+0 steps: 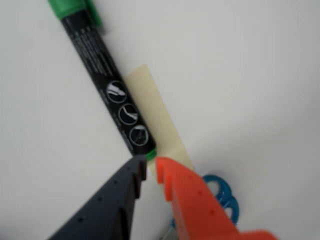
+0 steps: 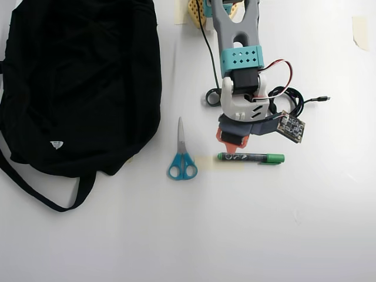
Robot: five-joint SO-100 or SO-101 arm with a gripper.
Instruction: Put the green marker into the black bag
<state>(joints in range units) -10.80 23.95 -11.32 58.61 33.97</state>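
Observation:
The green marker [image 2: 251, 157] lies flat on the white table, green cap to the right in the overhead view. In the wrist view the green marker [image 1: 110, 85] runs diagonally, and its small green tip sits just above the gap between my fingertips. My gripper [image 1: 150, 167] hovers at that tip end with the black and orange fingers a narrow gap apart and nothing between them. From overhead, the gripper [image 2: 230, 145] is right behind the marker's left end. The black bag [image 2: 76, 82] lies far left, its strap trailing towards the front.
Blue-handled scissors [image 2: 182, 158] lie between bag and marker, and their handles [image 1: 222, 192] show behind the orange finger. A strip of beige tape [image 1: 157, 117] sits under the marker's tip. A coiled black cable [image 2: 291, 100] lies right of the arm, and a small circuit board is mounted on the gripper.

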